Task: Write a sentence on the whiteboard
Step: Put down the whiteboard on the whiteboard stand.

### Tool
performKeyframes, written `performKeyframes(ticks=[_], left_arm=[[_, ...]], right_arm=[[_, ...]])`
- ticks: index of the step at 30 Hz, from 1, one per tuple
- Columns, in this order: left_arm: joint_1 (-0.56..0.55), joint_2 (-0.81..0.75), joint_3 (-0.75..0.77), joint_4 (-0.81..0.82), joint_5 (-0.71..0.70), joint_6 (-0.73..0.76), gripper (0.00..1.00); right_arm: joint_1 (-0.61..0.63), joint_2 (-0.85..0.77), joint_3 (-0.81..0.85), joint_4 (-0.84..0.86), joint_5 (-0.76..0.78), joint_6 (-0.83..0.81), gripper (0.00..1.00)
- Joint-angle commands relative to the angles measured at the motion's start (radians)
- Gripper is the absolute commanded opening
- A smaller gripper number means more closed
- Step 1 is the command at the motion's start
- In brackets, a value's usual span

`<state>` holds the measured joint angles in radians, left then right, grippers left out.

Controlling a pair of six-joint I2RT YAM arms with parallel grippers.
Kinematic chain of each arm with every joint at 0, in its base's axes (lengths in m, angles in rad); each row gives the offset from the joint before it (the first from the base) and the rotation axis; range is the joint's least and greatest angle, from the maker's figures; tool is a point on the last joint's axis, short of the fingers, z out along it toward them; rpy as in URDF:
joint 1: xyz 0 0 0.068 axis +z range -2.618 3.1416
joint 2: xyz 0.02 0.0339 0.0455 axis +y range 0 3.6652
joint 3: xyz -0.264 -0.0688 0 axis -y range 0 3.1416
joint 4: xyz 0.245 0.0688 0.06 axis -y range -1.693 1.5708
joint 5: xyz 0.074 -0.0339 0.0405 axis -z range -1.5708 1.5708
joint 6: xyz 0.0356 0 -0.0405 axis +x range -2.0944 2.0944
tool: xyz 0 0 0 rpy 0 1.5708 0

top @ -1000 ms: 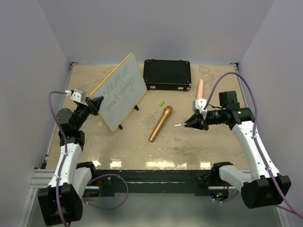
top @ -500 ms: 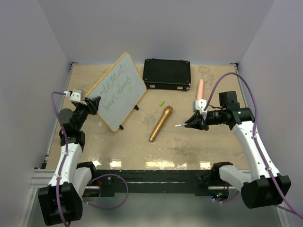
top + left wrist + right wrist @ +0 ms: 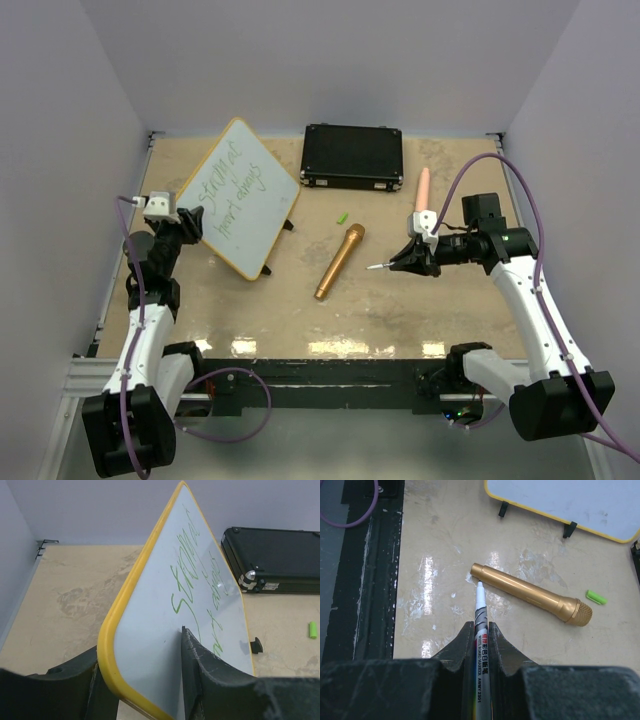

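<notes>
Shifted since a second ago: the board's face has swung round toward the near left, its far corner now lies further left, and the left pincer has drawn back and loosened.

Item 1, far left. Left gripper (image 3: 197, 220), black two-finger pincer. Jaws parted and straddling the near-left corner of the board. In the wrist view one finger sits just beside the rim and the other in front of the white face. No clamping hold is visible.

Item 2, left of centre. Flat white rectangular whiteboard (image 3: 238, 190) with a thin yellow-orange rim and rounded corners. It stands tilted on small black feet on the tan tabletop (image 3: 300, 300).
- Handling, as judged: light, stiff and thin, with a slick face, and easily tipped on such small feet.
- Best taken by the rim at a corner, clear of the ink, which would likely smear.

Item 3, on the board. Green handwritten sentence (image 3: 228, 192), two lines across the face. The writing appears done.

Item 4, far centre. Black rectangular hard case (image 3: 353, 157), lying flat just right of the board.

Item 5, centre. Small bright green cap (image 3: 342, 217), loose on the table between case and microphone.

Item 6, centre. Gold metallic microphone (image 3: 340, 261), lying diagonally, well apart from the board.

Item 7, right. Right gripper (image 3: 410, 258), closed on a slim white-barrelled whiteboard marker (image 3: 480, 625), tip bare and pointing left above the table. The marker is judged light and smooth, and it is held mid-barrel.
</notes>
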<state>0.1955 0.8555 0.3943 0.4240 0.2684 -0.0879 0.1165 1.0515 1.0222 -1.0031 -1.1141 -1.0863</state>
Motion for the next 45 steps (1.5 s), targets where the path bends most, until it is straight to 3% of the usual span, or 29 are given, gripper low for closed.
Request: performKeyframes(ticks=[1, 4, 9, 10, 19, 21, 30, 31, 45], left_arm=[[0.048, 0.033, -0.046, -0.154, -0.265, 0.333, 0.43], [0.048, 0.027, -0.048, -0.159, -0.265, 0.332, 0.51], [0.048, -0.001, -0.051, -0.168, -0.265, 0.332, 0.53], [0.048, -0.003, -0.051, -0.169, -0.267, 0.332, 0.59], [0.048, -0.052, -0.049, -0.174, -0.233, 0.326, 0.63], [0.05, -0.058, -0.049, -0.174, -0.224, 0.324, 0.71], [0.048, -0.108, -0.037, -0.186, -0.209, 0.312, 0.74], [0.048, -0.118, -0.037, -0.188, -0.209, 0.31, 0.8], [0.048, -0.17, -0.014, -0.208, -0.156, 0.298, 0.84]], right_arm=[[-0.002, -0.007, 0.019, -0.009, -0.032, -0.015, 0.0], [-0.003, -0.005, 0.019, -0.011, -0.032, -0.015, 0.0], [-0.002, -0.002, 0.021, -0.009, -0.03, -0.017, 0.0], [-0.003, -0.002, 0.021, -0.011, -0.03, -0.018, 0.0], [-0.003, -0.002, 0.021, -0.015, -0.029, -0.023, 0.0], [-0.003, -0.002, 0.021, -0.014, -0.029, -0.023, 0.0], [-0.003, 0.002, 0.021, -0.015, -0.027, -0.026, 0.0], [-0.003, 0.002, 0.019, -0.017, -0.027, -0.026, 0.0], [-0.003, 0.002, 0.019, -0.015, -0.02, -0.029, 0.0]])
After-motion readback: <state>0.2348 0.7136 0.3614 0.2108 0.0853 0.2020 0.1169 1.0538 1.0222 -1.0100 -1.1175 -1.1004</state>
